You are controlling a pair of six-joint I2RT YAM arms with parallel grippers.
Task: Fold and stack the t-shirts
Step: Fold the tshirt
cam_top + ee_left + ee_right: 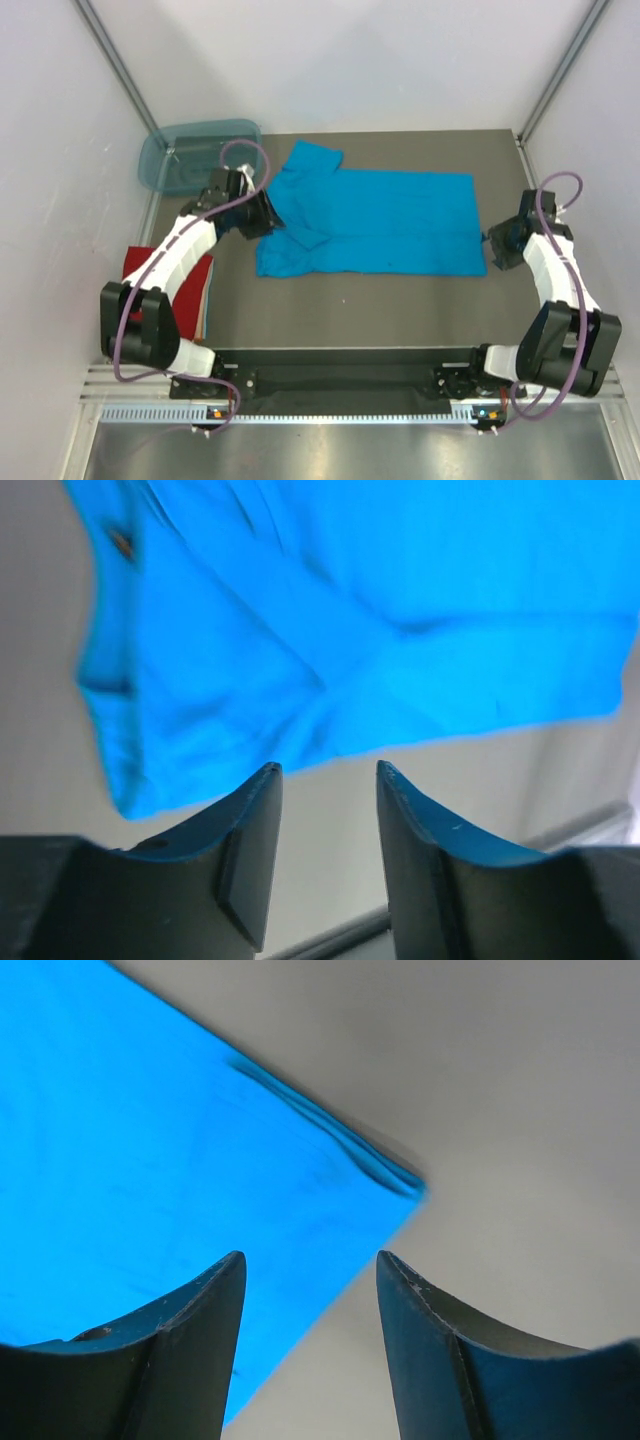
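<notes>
Red shirt (138,262): folded flat at the left edge of the table (350,310), partly under my left arm (180,250).
Tub (195,155): far left corner.
Left gripper (328,770): over the left end of the blue shirt (390,225); jaws spread, nothing between them.
Blue shirt: spread across mid-table, between my grippers.
Right gripper (310,1257): at its right edge, near a corner; jaws spread, holding nothing.
Count: two shirts, one tub, two grippers.

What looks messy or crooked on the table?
The blue t-shirt lies mostly flat, but its left end is rumpled. One sleeve pokes out crookedly at the far corner, near the plastic tub, and cloth is bunched just below it. Nothing else stands out.
</notes>
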